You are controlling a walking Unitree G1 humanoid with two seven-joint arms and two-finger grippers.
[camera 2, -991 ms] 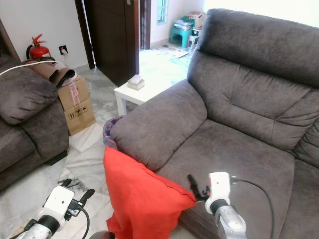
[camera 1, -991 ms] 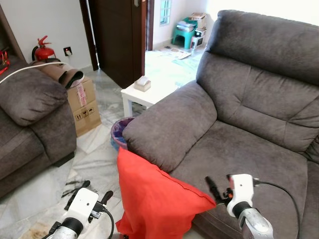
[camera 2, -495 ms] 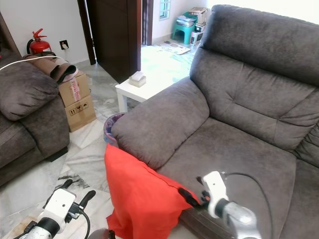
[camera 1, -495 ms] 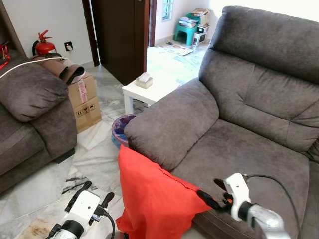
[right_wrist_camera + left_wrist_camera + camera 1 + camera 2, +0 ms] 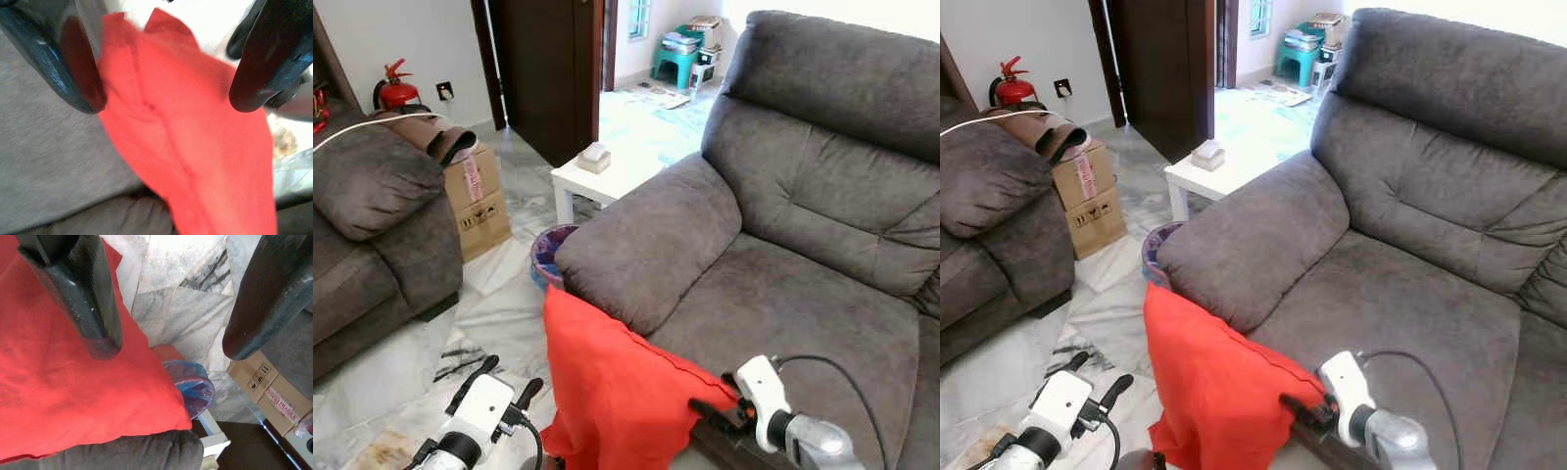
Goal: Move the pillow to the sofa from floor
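Marble floor (image 5: 499, 313) w/ grey fabric sofa (image 5: 783, 294): red square pillow (image 5: 617, 392) leans on sofa front. Our right gripper (image 5: 717, 415), fingers spread, straddles its corner, ungripped; left gripper (image 5: 504, 380) open alongside. Lift pending.

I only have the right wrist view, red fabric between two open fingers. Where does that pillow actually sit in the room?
Observer: The red pillow stands on the floor, leaning against the front of the grey sofa below its armrest.
Operator: Which part is my gripper at?
Observer: The right gripper is at the pillow's corner nearest the seat edge, fingers open around it.
Operator: And the other arm?
Observer: The left gripper hovers open over the marble floor, on the pillow's other side, apart from it.
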